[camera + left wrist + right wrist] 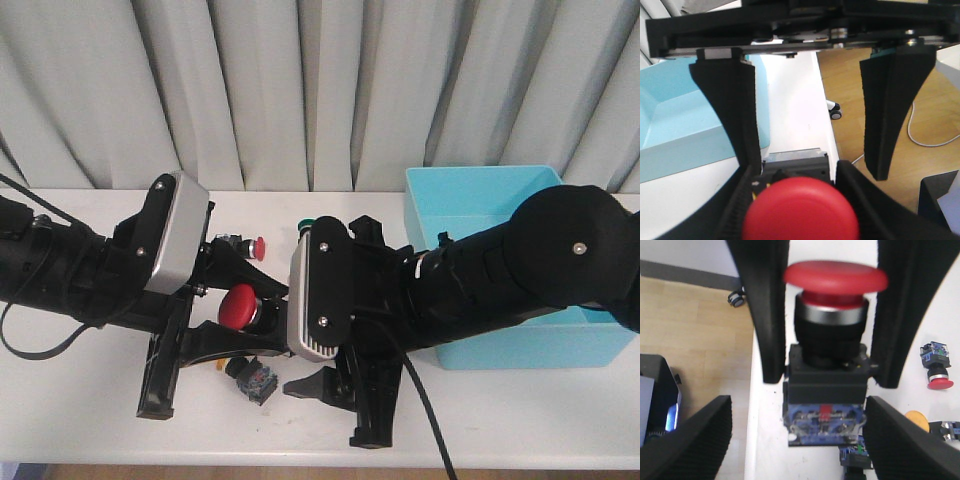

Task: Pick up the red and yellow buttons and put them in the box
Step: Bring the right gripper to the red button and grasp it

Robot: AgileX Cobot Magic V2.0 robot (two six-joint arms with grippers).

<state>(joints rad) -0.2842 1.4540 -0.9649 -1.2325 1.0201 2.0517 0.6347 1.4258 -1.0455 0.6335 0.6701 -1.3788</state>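
- Left arm reaching in low from the left, right arm low from the right; 2 wrists meet nose to nose above the table (520, 425), mid-front.
- Left gripper (797, 195): narrow, clamped on the black body of the big red button (238, 305), 1 finger touching each side.
- Button held off the table, cap toward the left wrist, contact block toward the right wrist.
- Right gripper (797, 407): spread wide, fingers (690, 440) flanking the button's contact-block end, apart from it on both sides.
- Box (480, 178) on the table to the right, behind the right forearm; held button well apart from it.
- Small red button (252, 245) lying on the table behind the grippers, green-capped switch (305, 222) near it.
- Yellow cap (916, 420) partly visible in the right wrist view, near the small red one.
- Loose black block (255, 380) on the table under the grippers.
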